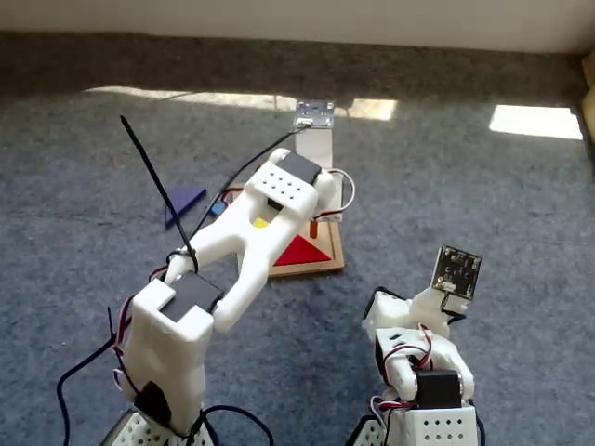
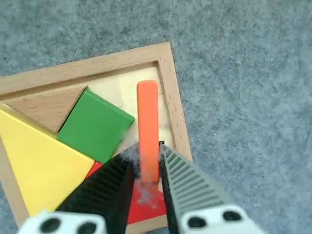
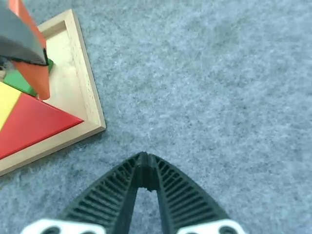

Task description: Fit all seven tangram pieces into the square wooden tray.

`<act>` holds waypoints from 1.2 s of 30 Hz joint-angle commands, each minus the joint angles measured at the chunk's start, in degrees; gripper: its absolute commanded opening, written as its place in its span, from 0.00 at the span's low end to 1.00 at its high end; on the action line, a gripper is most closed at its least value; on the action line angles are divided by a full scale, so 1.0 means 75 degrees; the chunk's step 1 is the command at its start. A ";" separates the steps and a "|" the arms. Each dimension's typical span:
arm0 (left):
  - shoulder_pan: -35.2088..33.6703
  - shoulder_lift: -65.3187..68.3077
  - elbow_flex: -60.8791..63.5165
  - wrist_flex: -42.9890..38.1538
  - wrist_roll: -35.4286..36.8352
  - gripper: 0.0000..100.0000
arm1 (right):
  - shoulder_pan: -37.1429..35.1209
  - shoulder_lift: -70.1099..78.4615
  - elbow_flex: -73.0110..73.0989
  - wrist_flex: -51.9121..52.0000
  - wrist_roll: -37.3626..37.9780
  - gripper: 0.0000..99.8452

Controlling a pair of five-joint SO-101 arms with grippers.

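My left gripper is shut on an orange piece, held on edge over the bare corner of the square wooden tray. In the tray lie a green square, a yellow triangle and a red triangle. From above, the left arm covers most of the tray, with the red triangle showing. My right gripper is shut with nothing in it, over carpet just off the tray's corner. The orange piece hangs above the tray there.
A dark blue piece lies on the grey carpet to the left of the tray, beside a black cable. The right arm sits folded at the bottom right. Open carpet stretches to the right of the tray.
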 commanded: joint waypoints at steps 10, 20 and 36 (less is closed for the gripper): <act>0.0135 0.0158 -0.0768 -0.0188 0.0094 0.02 | 0.0076 -0.0018 0.0944 0.0018 0.0047 0.01; 0.0182 0.0182 -0.0604 -0.0399 0.0094 0.02 | 0.0076 -0.0018 0.0944 0.0018 0.0047 0.01; 0.0240 0.0170 -0.0100 -0.0949 0.0094 0.03 | 0.0076 -0.0018 0.0944 0.0018 0.0047 0.01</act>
